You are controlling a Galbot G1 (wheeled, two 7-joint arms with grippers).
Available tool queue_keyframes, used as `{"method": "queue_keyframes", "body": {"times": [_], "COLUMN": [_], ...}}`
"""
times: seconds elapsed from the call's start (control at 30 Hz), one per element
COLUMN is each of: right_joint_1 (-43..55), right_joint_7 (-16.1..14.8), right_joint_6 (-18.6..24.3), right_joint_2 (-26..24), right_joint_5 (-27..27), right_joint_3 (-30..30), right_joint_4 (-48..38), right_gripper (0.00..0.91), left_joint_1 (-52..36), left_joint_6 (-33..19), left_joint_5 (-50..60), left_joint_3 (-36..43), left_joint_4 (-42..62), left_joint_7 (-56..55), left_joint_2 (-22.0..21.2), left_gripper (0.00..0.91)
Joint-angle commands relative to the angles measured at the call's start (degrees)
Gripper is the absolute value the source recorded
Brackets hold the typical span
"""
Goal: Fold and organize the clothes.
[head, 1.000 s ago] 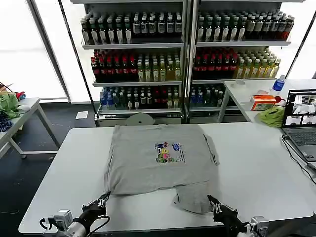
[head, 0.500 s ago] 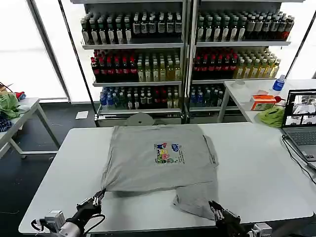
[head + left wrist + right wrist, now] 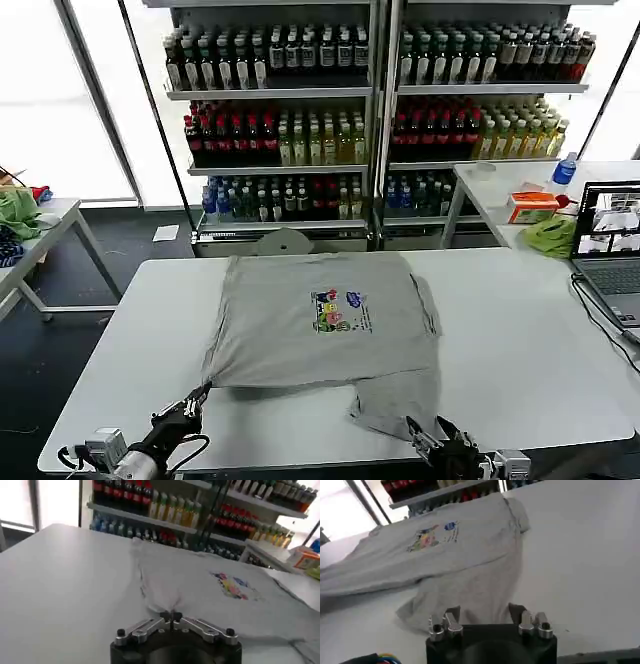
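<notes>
At our left, the left gripper [image 3: 190,407] sits at the table's near edge with its jaws pinched fully together on the near-left hem corner of the grey shirt [image 3: 325,330]. In the left wrist view the fingertips [image 3: 170,616] meet with a peak of cloth gathered just beyond them, and the rest of the shirt fans away from the jaws toward the chest print [image 3: 231,584].

The shirt lies flat on the white table [image 3: 530,340], print up, collar toward the shelves. Part of its lower hem is folded under, leaving an uneven flap on the near-right side.

We judge the fabric light, limp and easily dragged. It should wrinkle and slide, not hold a shape, so a single-corner pull will skew it. The best holds look like hem corners or shoulder seams, taken as a matched pair.

At our right, the right gripper [image 3: 437,441] hovers with its jaws spread wide and holding nothing. The flap's edge lies just ahead of its fingers [image 3: 451,620], between them and the print.
</notes>
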Motion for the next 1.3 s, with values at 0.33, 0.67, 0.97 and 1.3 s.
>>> {"method": "queue_keyframes", "body": {"times": [0.33, 0.67, 0.97, 1.3], "right_joint_1": [1.23, 0.6, -2.18, -11.73], "right_joint_7": [-0.1, 1.11, -1.29, -3.17], "right_joint_6": [3.42, 1.93, 3.77, 5.53], "right_joint_2": [-0.52, -0.72, -2.73, -6.37], "right_joint_5": [1.58, 1.31, 1.82, 1.86], "right_joint_3": [-2.4, -2.16, 0.87, 5.6], "right_joint_4": [-0.85, -1.1, 3.96, 9.76], "right_gripper": [0.0, 0.0, 0.0, 0.0], "left_joint_1": [0.13, -0.07, 0.91, 4.2], "left_joint_6": [-0.3, -0.35, -0.21, 1.14], "left_joint_5": [-0.2, -0.31, -0.47, -0.47], "left_joint_3": [-0.45, -0.45, -1.18, -2.19], "left_joint_4": [0.34, 0.47, -0.94, -4.58], "left_joint_7": [0.4, 0.42, 0.32, -0.66], "left_joint_2": [-0.01, 0.26, 0.38, -0.8], "left_gripper": [0.03, 0.03, 0.03, 0.03]}}
